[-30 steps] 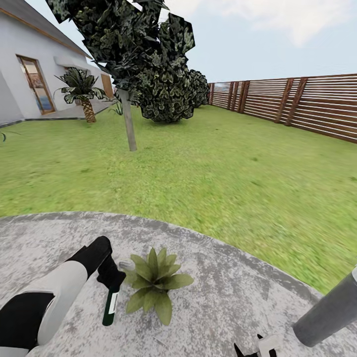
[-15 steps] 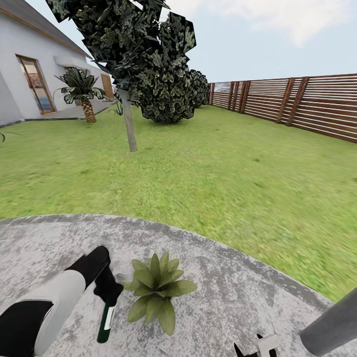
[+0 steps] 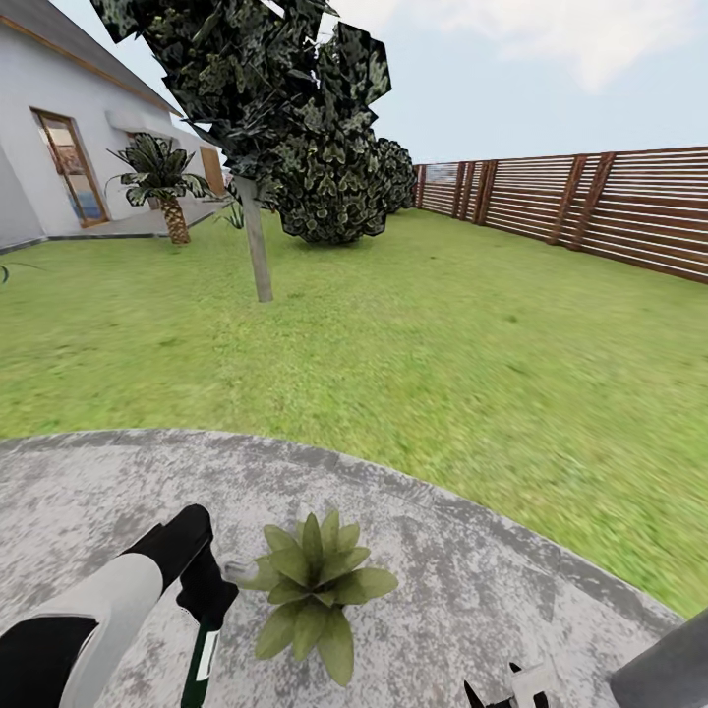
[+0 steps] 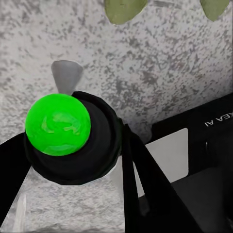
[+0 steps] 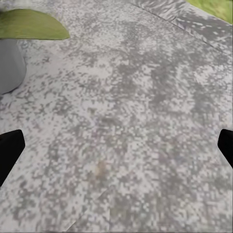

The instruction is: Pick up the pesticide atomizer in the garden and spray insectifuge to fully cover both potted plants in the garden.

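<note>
- The left gripper (image 3: 205,602) has moved lower, closed around the pesticide atomizer (image 3: 200,657).
- The potted plant (image 3: 317,588) sits just beside it on grey paving (image 3: 472,580).
- The right gripper (image 5: 116,145) hangs open.

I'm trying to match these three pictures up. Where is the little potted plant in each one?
Head view: the plant sits low in the picture, left of centre, on the paving.
Left wrist view: its leaf tips poke in at the picture's top edge.
Right wrist view: one leaf and the grey pot are in the picture's upper left corner.
Shared landmark: the speckled grey paving beneath it.
</note>
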You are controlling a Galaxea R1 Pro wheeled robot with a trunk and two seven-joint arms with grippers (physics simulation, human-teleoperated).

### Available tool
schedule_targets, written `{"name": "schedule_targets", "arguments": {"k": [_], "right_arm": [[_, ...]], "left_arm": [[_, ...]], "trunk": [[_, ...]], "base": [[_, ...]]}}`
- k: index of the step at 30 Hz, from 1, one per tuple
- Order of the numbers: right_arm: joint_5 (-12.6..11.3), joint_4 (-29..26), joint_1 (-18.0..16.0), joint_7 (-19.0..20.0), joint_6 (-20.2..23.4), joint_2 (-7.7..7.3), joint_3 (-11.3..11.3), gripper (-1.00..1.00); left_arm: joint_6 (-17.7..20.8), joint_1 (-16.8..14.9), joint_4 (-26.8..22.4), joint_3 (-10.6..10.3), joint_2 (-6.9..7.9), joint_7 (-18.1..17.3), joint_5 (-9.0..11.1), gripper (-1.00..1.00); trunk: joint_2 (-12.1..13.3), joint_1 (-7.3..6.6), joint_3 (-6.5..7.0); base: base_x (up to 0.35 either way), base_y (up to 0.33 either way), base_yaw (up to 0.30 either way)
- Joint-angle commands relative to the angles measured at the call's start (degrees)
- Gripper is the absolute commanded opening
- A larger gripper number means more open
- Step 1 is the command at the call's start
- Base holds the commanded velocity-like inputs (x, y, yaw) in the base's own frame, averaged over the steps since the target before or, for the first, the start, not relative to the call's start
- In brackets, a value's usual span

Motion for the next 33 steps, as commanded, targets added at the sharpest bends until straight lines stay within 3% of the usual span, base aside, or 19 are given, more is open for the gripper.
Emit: {"name": "schedule_targets", "arguments": {"k": [1,12,20,33], "right_arm": [[0.2,0.0,0.0,0.5,-0.2,0.02,-0.5,1.0],[0.2,0.0,0.0,0.5,-0.2,0.02,-0.5,1.0],[0.2,0.0,0.0,0.5,-0.2,0.02,-0.5,1.0],[0.2,0.0,0.0,0.4,-0.2,0.02,-0.5,1.0]], "left_arm": [[0.2,0.0,-0.2,-0.4,-0.01,-0.5,-0.2,-1.0],[-0.2,0.4,0.4,-0.4,0.33,-0.3,-0.3,-1.0],[-0.4,3.9,0.1,-0.4,0.9,-0.3,-0.4,-1.0],[-0.3,3.7,-0.5,-0.2,0.78,-0.3,-0.3,-1.0]], "trunk": [[0.0,0.01,-0.05],[0.0,0.01,-0.05],[0.0,0.01,-0.05],[0.0,0.01,-0.05]], "base": [[0.159,0.067,0.0],[0.023,0.01,0.0],[0.0,0.0,0.0],[0.147,0.0,0.0]]}}
